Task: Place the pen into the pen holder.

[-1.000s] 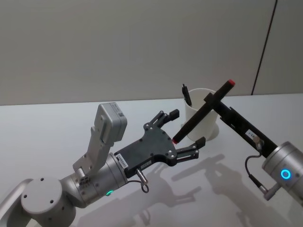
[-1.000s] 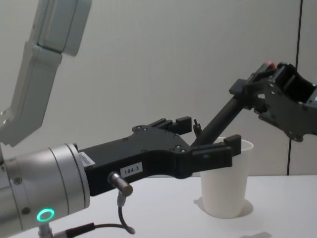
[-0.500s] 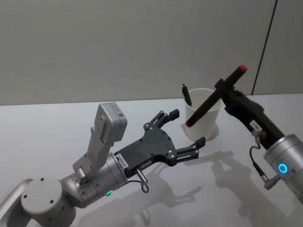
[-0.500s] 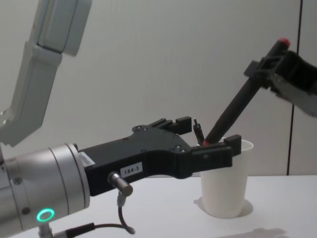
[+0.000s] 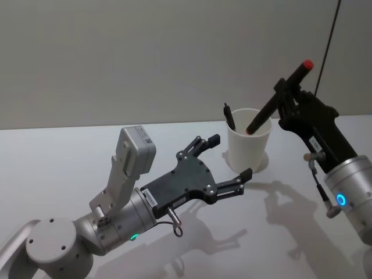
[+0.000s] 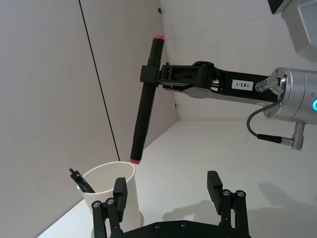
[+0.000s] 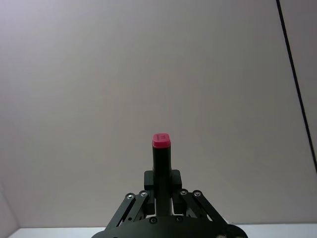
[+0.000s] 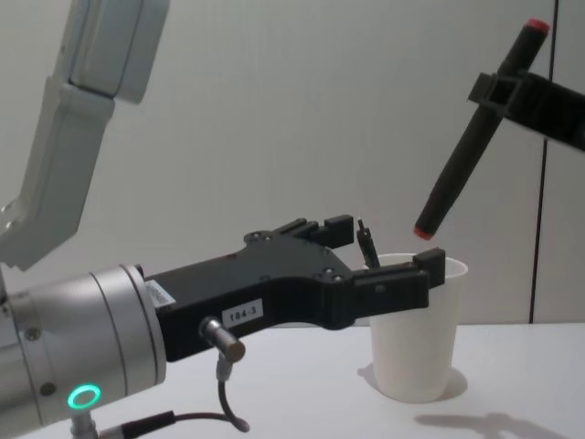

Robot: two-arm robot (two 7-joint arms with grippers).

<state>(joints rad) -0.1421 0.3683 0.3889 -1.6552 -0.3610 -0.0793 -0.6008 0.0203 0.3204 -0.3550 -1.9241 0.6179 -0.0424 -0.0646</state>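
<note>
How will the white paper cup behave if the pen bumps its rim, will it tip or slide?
The pen holder is probably light: thin paper, holding just one small dark pen. It is narrower at the base than at the rim, so a sideways knock from the black pen in the right claw may tip it. On the smooth table it could also slide.

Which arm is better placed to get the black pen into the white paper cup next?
The right. The right gripper is shut on the black pen, whose lower end hangs above the white paper cup. The left gripper hovers open and empty beside the cup.
</note>
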